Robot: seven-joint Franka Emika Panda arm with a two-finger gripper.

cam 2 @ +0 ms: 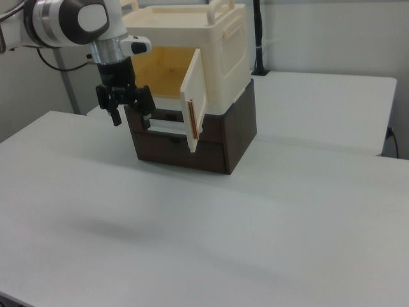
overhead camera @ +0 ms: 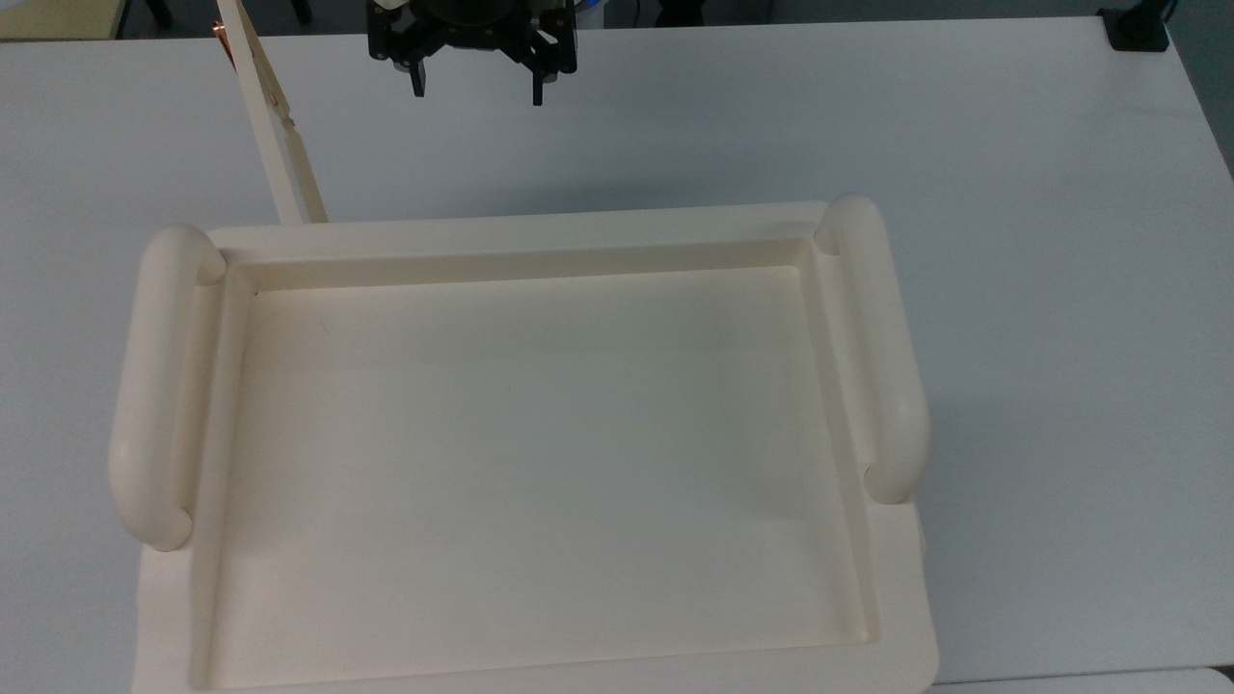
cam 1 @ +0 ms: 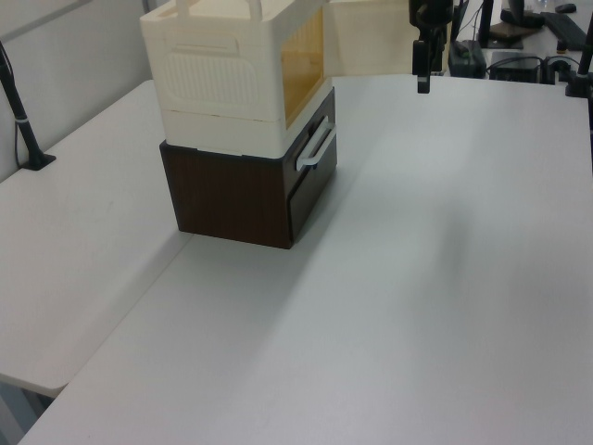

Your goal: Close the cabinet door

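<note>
White surface (overhead camera: 675, 125) carries cream cabinet (cam 2: 220, 57) w/ cabinet door (overhead camera: 275, 125) swung open, tool (overhead camera: 477, 89) open beside it, holding nothing.

A lab or office workspace is indicated: white tables (cam 1: 445, 278) are pushed together, a robot arm (cam 2: 70, 22) is mounted nearby, and computer gear (cam 1: 519, 67) is seen behind.

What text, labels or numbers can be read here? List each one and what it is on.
None: no readable text, label, brand or number.
The cabinet, its open cabinet door, the brown drawer unit, the table and the gripper all look unmarked.
</note>
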